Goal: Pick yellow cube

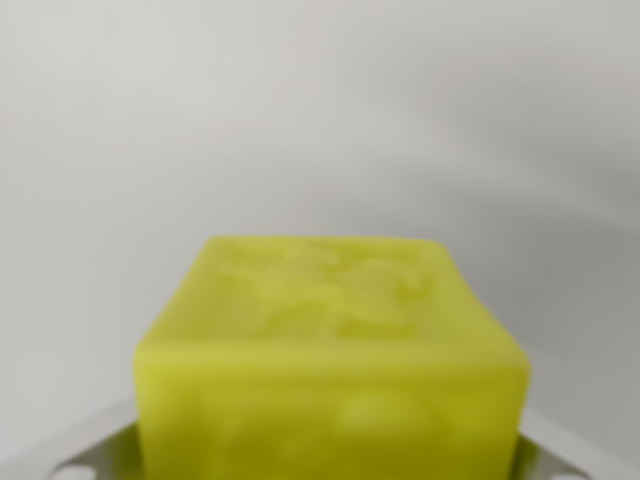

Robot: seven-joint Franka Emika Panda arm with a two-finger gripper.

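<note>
Wrist view: yellow cube [330, 370] fills the lower middle, blurred, against a plain pale surface [320, 120].
Pale gripper parts [70, 455] flank its lower corners, probably to clamp it; whether the jaws press it cannot be told.

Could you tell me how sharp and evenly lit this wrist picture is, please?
In the wrist view, the yellow cube fills the lower centre and is soft, its embossed faces blurred; lighting is diffuse with no hard glare; the pale background shows only faint grey shading; the light metal parts at the bottom corners are out of focus too.
</note>
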